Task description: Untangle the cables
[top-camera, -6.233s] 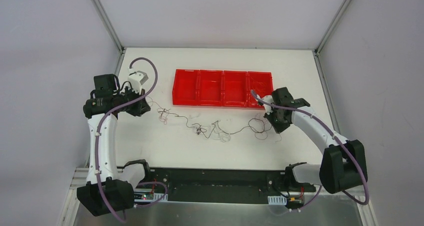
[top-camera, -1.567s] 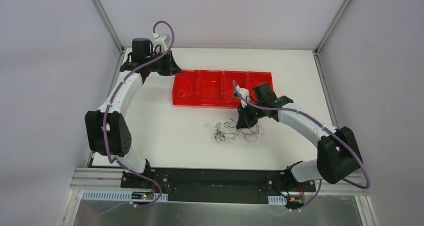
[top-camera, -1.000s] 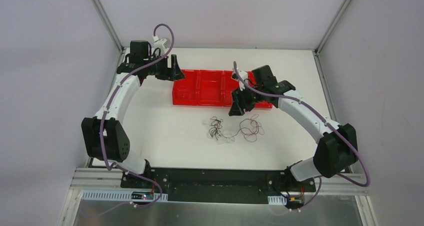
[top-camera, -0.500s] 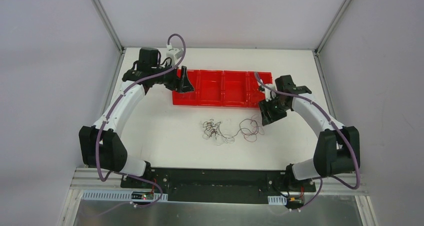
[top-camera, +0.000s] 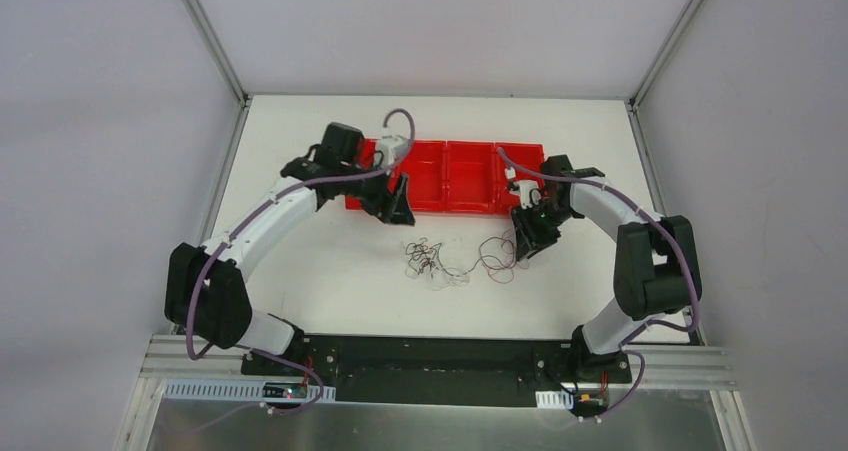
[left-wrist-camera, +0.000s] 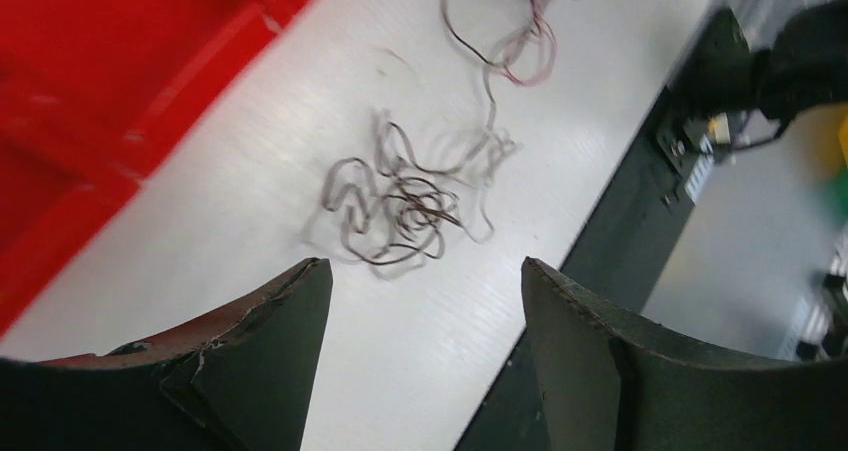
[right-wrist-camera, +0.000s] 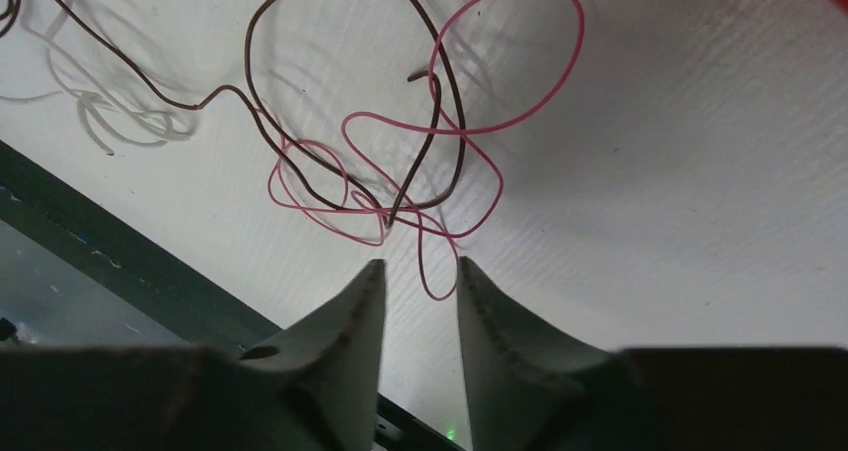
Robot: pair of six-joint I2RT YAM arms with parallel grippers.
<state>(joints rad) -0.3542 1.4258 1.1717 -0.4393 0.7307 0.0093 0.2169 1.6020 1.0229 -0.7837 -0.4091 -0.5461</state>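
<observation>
Toward the front-middle of the flat white bench [top-camera: 300, 271], from above: hair-thin red, black and white cables [top-camera: 455, 259] in a loose spread, with a dark knot on the left and reddish loops on the right, joined by a dark brown strand. Behind them, nearer the back edge, a long red plastic tray [top-camera: 445, 176] with four compartments in a row, apart from the wires. Black two-finger left gripper [top-camera: 400, 206] over the tray's front left corner, aimed toward the dark knot and clear of it. Black two-finger right gripper [top-camera: 525, 243] just beside the right end of the reddish loops, off the tray's front right corner; contact impossible to tell from up here.

From the left wrist: left gripper [left-wrist-camera: 422, 271] with fingers [left-wrist-camera: 265, 341] spread wide, nothing between them. Beyond the gap, the dark knot of cables [left-wrist-camera: 400, 206] flat on the bench [left-wrist-camera: 200, 201], somewhat blurred, reddish loops further off near the top. Tray [left-wrist-camera: 100, 81] at upper left.

From the right wrist: right gripper [right-wrist-camera: 420, 266] with fingers [right-wrist-camera: 350, 331] a narrow gap apart, pinched on nothing. Cables [right-wrist-camera: 455, 131] on the bench [right-wrist-camera: 650, 221] just beyond the tips: pink wire in several loops crossed by a dark brown one, white strands at far left. Lowest pink bend in line with the gap between the tips; touching or not, cannot tell.
</observation>
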